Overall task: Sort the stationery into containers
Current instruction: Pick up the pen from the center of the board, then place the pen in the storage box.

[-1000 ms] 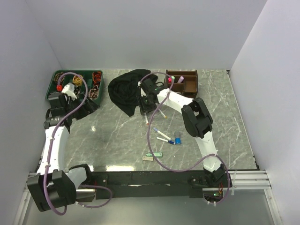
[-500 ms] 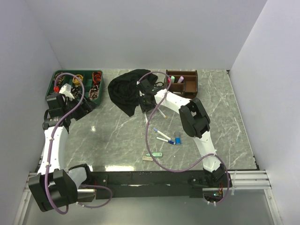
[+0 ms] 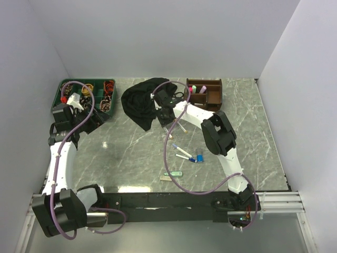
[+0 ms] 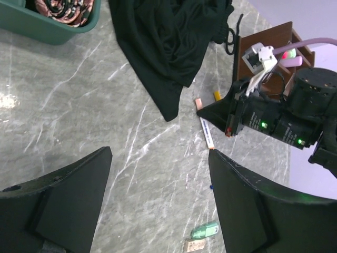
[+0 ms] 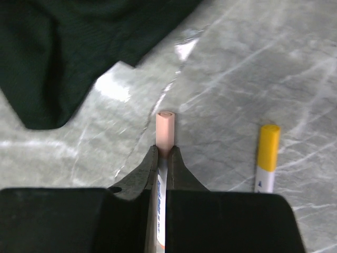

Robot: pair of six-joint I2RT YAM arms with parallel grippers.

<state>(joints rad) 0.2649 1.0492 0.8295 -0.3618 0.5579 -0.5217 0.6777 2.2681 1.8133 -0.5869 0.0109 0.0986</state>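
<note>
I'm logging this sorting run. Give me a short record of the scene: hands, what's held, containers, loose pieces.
right hand: shut on pink-tipped pen
left hand: open, empty
beside pen: yellow-capped marker, on table
containers: wooden organiser, green tray
loose pieces: green highlighter, grey eraser

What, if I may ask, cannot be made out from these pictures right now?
- Peach-tipped pen: barrel hidden between the right tool's fingers in the right wrist view; whether it is lifted is unclear.
- Yellow-capped pen: lower end hidden by the tool body there.
- Green tray: cut off by the top edge in the left wrist view, and partly covered by the left arm from above.
</note>
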